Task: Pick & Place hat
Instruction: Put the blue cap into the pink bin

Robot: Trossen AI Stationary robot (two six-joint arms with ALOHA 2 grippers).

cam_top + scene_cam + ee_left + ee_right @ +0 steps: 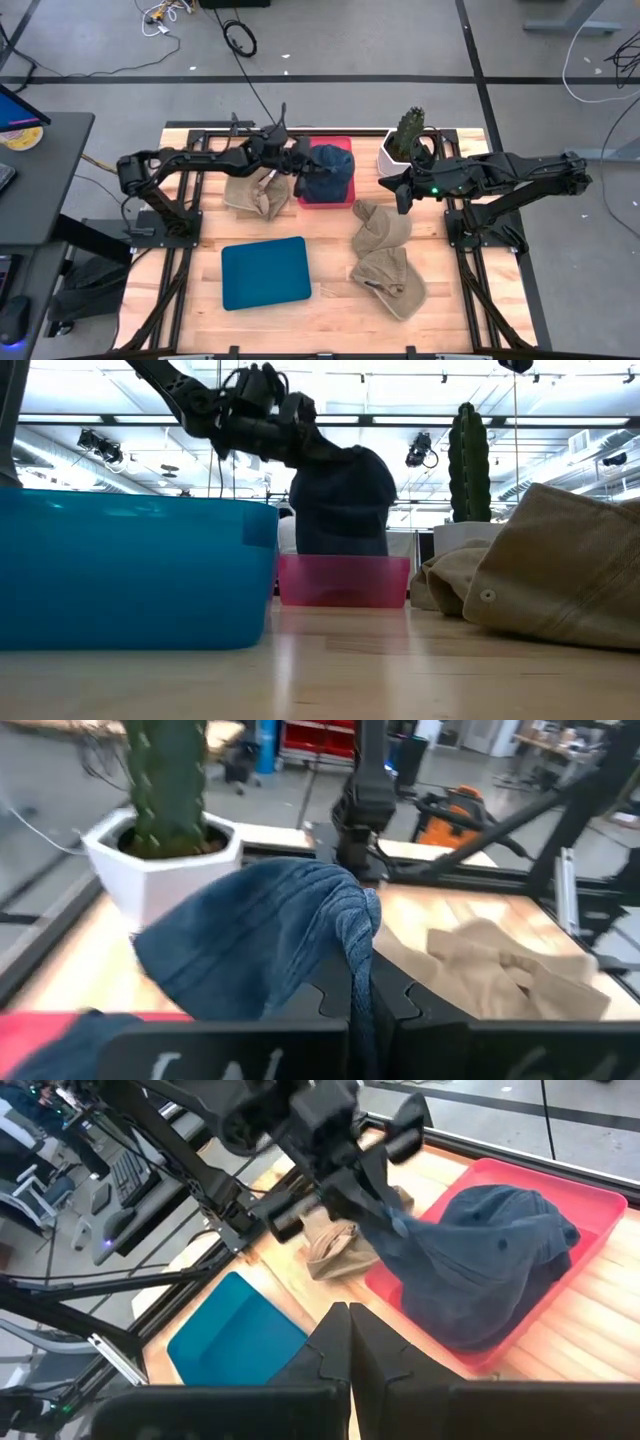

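A dark blue hat sits in the red tray at the table's far middle; in the low view the hat rises out of the tray. My left gripper reaches in from the left and is shut on the hat. My right gripper is shut and holds nothing; it hovers to the right of the tray, near the cactus pot. In the right wrist view its fingers point toward the tray. My left gripper pinches an edge of the dark blue hat between its two fingers, on the hat's left side. It comes from the table's left, slanting down. That edge is pulled up and the rest of the hat lies in the red tray.
Three tan hats lie on the wood: one left of the tray, two on the right. A blue tray sits toward the near edge. A cactus in a white pot stands at the far right.
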